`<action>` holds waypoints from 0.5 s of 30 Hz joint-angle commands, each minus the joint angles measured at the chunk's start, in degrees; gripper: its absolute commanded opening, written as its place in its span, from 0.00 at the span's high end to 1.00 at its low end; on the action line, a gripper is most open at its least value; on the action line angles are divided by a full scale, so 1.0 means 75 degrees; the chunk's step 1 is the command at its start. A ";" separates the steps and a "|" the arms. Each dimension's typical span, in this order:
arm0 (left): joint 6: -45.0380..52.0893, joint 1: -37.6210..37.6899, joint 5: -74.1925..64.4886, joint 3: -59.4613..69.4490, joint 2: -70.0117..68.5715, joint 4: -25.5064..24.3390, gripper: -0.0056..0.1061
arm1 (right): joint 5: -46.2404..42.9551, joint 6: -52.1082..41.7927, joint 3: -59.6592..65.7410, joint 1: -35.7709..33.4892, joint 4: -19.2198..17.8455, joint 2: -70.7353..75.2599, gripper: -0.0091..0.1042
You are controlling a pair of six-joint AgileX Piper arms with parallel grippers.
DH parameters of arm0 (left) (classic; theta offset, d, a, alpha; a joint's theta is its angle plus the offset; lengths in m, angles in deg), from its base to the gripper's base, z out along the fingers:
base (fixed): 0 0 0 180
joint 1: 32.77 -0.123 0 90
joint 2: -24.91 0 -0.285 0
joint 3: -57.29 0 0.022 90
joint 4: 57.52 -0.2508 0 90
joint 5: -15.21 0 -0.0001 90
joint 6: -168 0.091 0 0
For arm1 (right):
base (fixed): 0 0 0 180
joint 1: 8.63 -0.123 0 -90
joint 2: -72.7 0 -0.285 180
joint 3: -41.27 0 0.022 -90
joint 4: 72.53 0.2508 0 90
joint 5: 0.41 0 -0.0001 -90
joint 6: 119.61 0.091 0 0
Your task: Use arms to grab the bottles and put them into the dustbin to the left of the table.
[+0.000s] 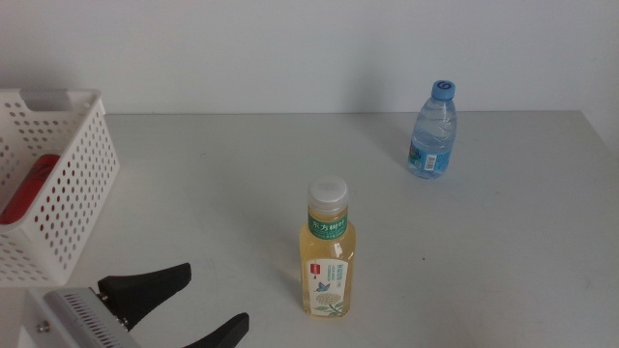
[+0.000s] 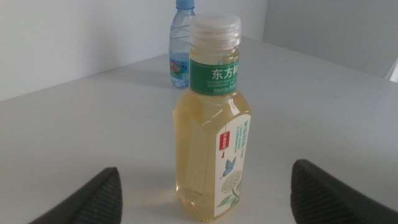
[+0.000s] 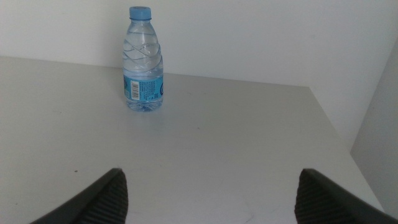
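A yellow drink bottle (image 1: 329, 253) with a white cap stands upright mid-table. My left gripper (image 1: 217, 296) is open at the near left, a short way from it. In the left wrist view that bottle (image 2: 211, 137) stands ahead of the spread fingers (image 2: 93, 199), between their lines but untouched. Far right on the table stands a clear water bottle (image 1: 432, 130) with a blue cap. In the right wrist view, my right gripper (image 3: 211, 177) is open and well back from that water bottle (image 3: 144, 62). A red can (image 1: 24, 188) lies inside the white dustbin (image 1: 82, 184) at the left.
The light-grey table (image 1: 222, 164) runs back to a white wall. Its right edge (image 3: 336, 130) shows in the right wrist view. The water bottle (image 2: 181, 43) stands behind the yellow one in the left wrist view.
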 commanded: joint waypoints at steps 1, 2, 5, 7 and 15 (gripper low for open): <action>-0.0003 0.0054 0.0756 -0.0159 0.0191 0.0074 0.12 | -0.0543 -0.0033 -0.0079 0.0018 -0.0029 0.0162 0.09; -0.0003 0.0054 0.0756 -0.0159 0.0285 0.0074 0.12 | -0.0543 -0.0033 -0.0079 0.0018 -0.0029 0.0162 0.09; -0.0003 0.0054 0.0764 -0.0159 0.0508 0.0074 0.12 | -0.0543 -0.0033 -0.0079 0.0018 -0.0029 0.0162 0.09; -0.0003 0.0054 0.0825 -0.0171 0.0600 0.0074 0.12 | -0.0543 -0.0033 -0.0079 0.0018 -0.0029 0.0162 0.09; -0.0291 0.0054 0.1079 -0.0162 0.1169 -0.0122 0.12 | -0.0543 -0.0033 -0.0079 0.0018 -0.0029 0.0162 0.09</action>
